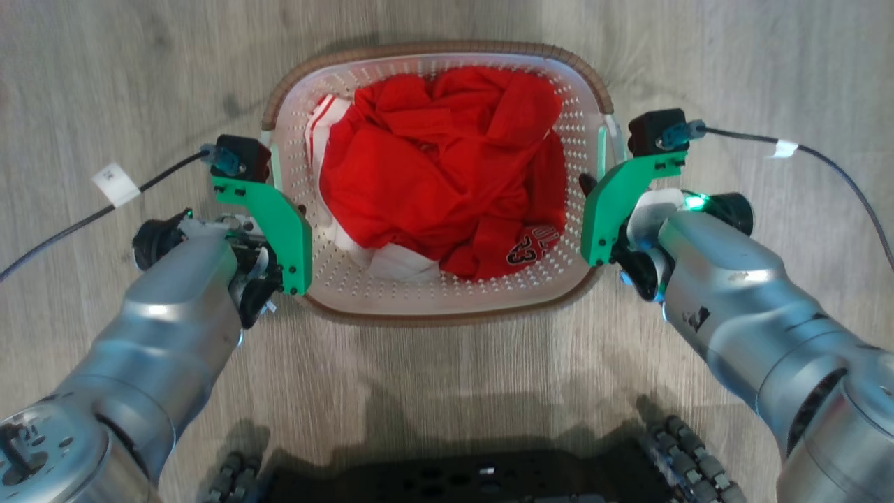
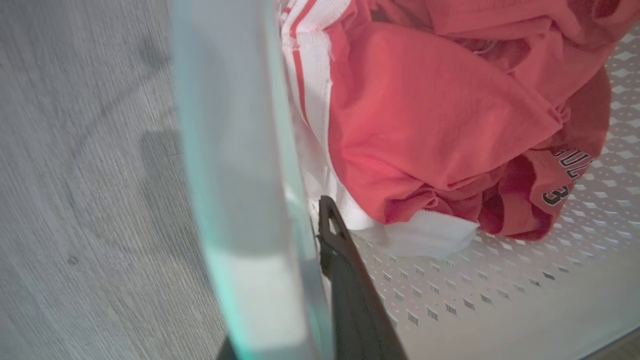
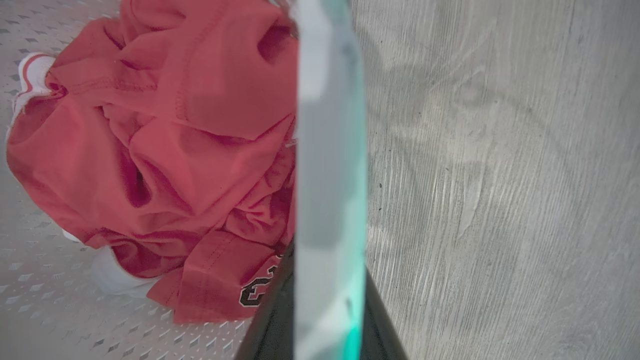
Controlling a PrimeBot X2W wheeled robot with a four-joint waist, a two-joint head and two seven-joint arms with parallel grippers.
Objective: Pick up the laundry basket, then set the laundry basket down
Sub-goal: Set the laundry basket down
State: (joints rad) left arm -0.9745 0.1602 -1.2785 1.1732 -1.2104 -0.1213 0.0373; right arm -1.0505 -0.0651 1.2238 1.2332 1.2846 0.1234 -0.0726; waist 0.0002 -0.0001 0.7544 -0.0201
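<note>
left and right jaws clamp laundry basket (image 1: 447, 299)

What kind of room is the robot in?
Probably somewhere in a home, maybe a laundry room, though I can't be sure. There's a laundry basket full of red clothes, and a grey wood-look floor like in a house.

Both arms reach forward, left gripper (image 1: 271, 206) and right gripper (image 1: 601, 192) clamped.

"23" on the red jersey (image 1: 447, 168)
</note>
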